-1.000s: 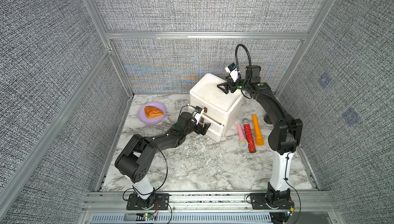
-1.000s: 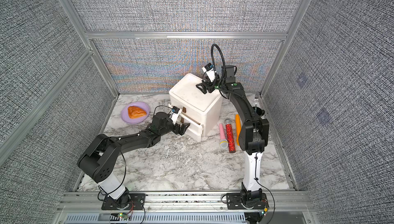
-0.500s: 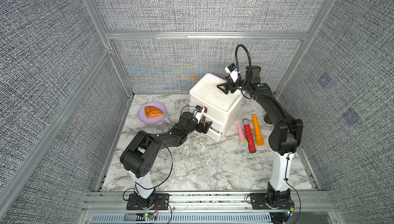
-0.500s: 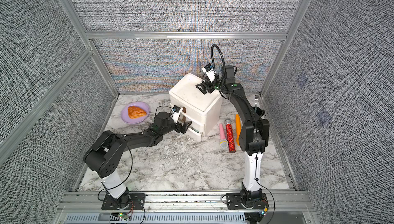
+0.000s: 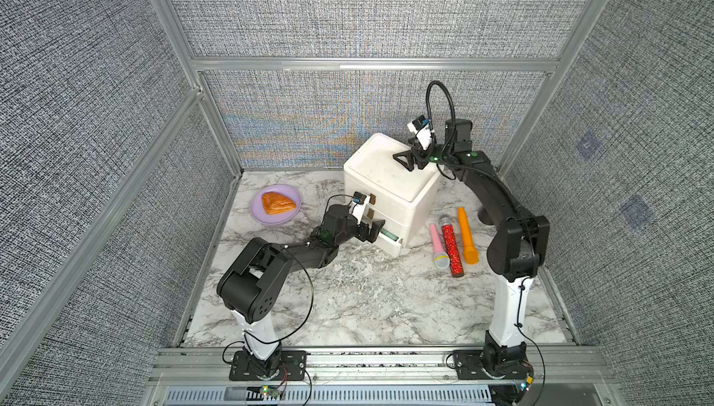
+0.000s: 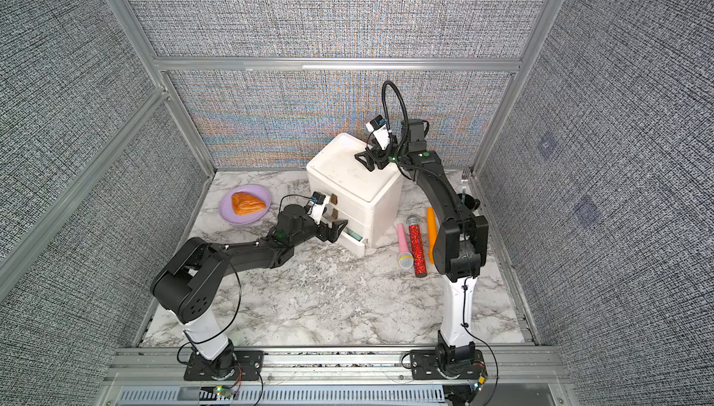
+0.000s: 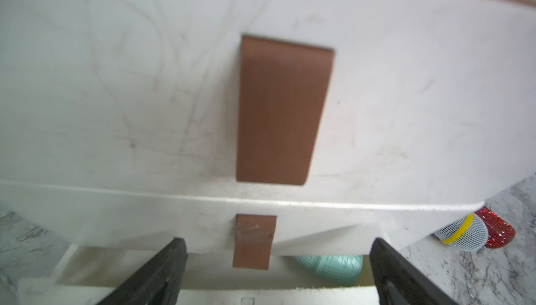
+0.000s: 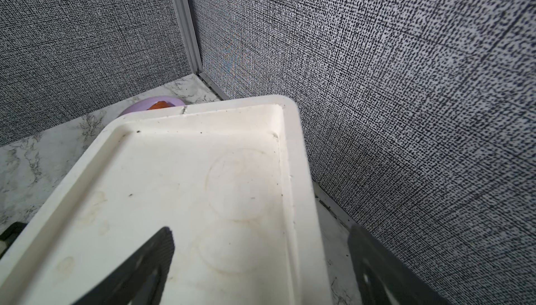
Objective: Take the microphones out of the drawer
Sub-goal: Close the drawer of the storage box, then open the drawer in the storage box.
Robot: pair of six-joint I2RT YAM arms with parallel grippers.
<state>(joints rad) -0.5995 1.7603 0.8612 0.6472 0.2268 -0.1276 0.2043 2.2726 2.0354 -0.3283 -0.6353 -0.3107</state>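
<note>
A white drawer unit (image 5: 390,176) (image 6: 347,176) stands at the back of the table. Its bottom drawer (image 5: 391,245) (image 6: 354,246) is pulled partly out. Inside it lies a teal microphone (image 7: 330,265), seen as a sliver in both top views (image 5: 388,235) (image 6: 354,235). My left gripper (image 5: 373,230) (image 6: 336,231) (image 7: 277,242) stands open just in front of that drawer, holding nothing, with a brown pull tab (image 7: 252,239) between its fingers in the wrist view. My right gripper (image 5: 405,161) (image 6: 366,161) (image 8: 261,229) is open over the unit's top back corner.
Three more microphones lie right of the unit: pink (image 5: 437,243), red glitter (image 5: 451,243) and orange (image 5: 466,238). A purple plate (image 5: 258,213) with a pastry sits at the back left. The booth walls stand close behind the unit.
My left arm has swung its elbow to the right and its gripper has edged a little closer to the open bottom drawer. The right arm has not moved.
</note>
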